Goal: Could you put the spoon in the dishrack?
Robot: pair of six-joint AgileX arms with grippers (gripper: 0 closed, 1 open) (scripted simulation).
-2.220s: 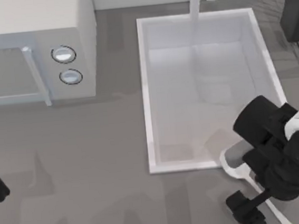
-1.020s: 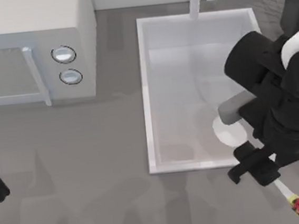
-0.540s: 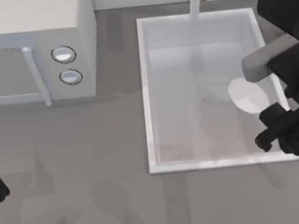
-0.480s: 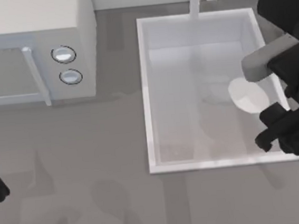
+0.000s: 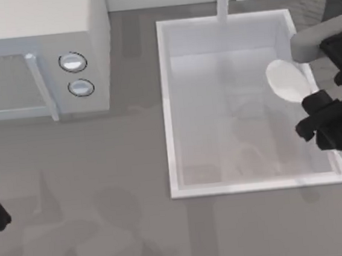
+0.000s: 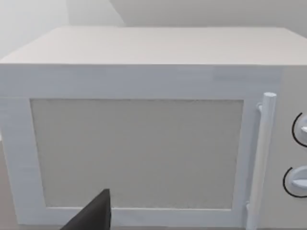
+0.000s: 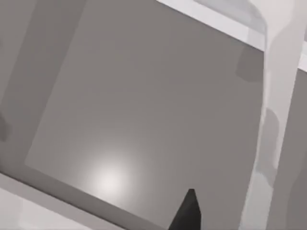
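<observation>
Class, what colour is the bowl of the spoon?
White-grey; the spoon shows best in the top view.

One spoon (image 5: pixel 288 79), one sink (image 5: pixel 167 116), one microwave (image 5: pixel 34 32) — two knobs (image 5: pixel 72 62), two arms.

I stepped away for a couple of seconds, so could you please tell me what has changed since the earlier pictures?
The right gripper has carried the spoon from the table in front of the sink up over the basin's right rim, toward the far right corner. The spoon lay between the open fingers at the start and is now held. The left arm, microwave and sink have not moved.
</observation>
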